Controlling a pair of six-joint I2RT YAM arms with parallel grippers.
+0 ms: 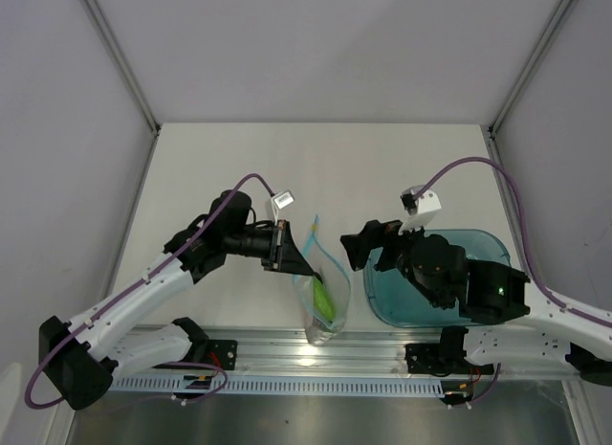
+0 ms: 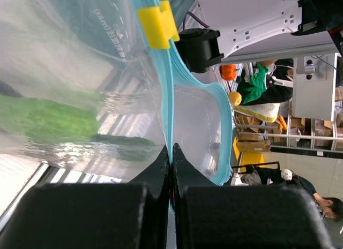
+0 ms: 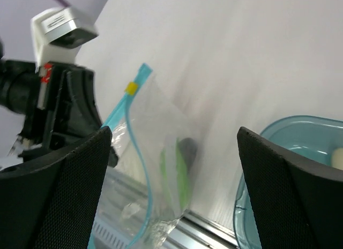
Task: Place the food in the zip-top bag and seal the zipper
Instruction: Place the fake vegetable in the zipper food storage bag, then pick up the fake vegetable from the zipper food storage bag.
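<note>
Standing the bag upright at the table's near edge, green cucumber inside. Pinching its blue zipper between the left gripper's closed fingers. Holding the right gripper's fingers wide apart just beside, near the tray's left rim.

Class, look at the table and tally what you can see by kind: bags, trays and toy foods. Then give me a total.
Bags: 1 (clear bag)
Trays: 1 (teal tray)
Toy foods in view: 3 (light green piece and dark piece in the bag, cream piece in the tray)
Total: 5
The right arm hides much of the tray, so more may lie there.
</note>
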